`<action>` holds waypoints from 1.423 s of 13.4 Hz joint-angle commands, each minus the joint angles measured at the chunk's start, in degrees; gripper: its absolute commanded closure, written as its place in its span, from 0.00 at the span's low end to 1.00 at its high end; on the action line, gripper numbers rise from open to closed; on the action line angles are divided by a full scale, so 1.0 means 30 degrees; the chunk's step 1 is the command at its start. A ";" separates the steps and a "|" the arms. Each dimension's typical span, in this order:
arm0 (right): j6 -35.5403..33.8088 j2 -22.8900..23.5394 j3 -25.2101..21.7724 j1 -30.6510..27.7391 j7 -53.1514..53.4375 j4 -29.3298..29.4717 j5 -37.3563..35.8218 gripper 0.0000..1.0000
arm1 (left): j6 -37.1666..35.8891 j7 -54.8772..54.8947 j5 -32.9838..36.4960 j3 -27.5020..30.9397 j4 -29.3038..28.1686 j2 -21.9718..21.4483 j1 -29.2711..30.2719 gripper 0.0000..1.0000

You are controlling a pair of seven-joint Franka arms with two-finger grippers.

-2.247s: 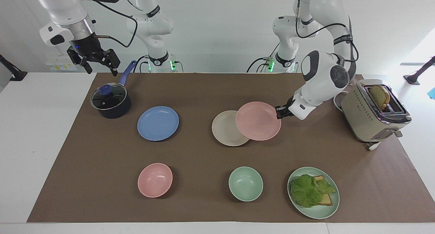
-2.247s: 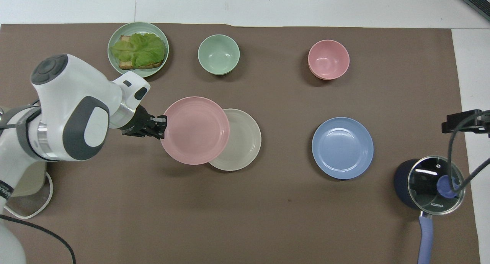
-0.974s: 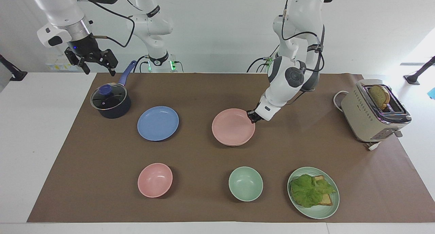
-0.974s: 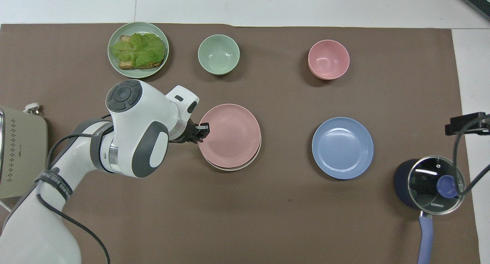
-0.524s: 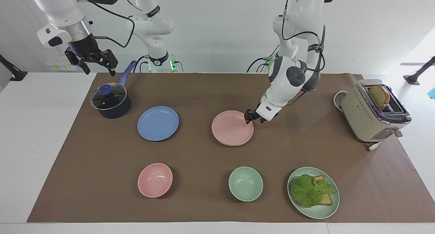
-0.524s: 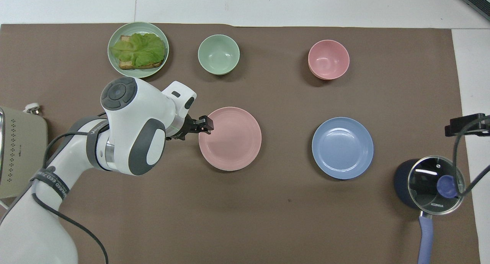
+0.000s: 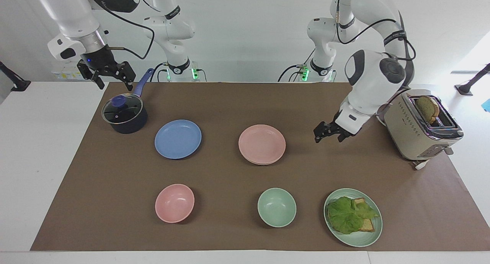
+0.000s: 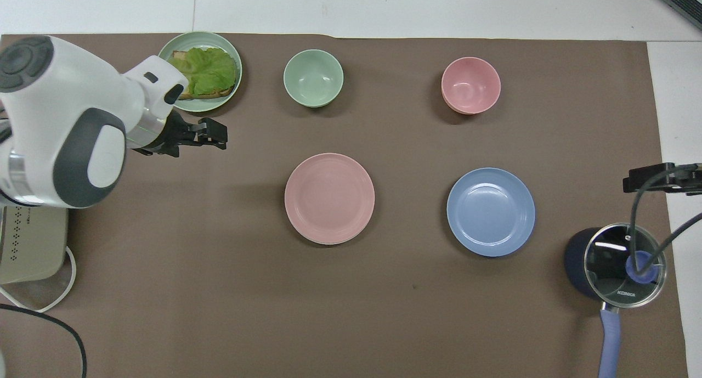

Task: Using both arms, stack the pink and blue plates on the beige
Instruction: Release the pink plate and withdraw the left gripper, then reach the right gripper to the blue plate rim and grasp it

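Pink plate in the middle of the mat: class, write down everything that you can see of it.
The pink plate is round, shallow and matte pale pink, with a low raised rim, and looks like plastic. It lies flat and empty, stacked squarely on the beige plate, of which no edge shows beneath. It sits mid-mat beside the blue plate. Nothing else touches it.

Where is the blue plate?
The blue plate lies flat on the brown mat, between the dark pot and the pink plate, toward the right arm's end.
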 commanded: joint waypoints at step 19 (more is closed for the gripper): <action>1.1426 0.4364 0.0075 0.0156 -0.4574 -0.9482 0.1952 0.34 | -0.6144 0.3296 0.2536 -0.0067 0.1973 -0.5164 0.2030 0.00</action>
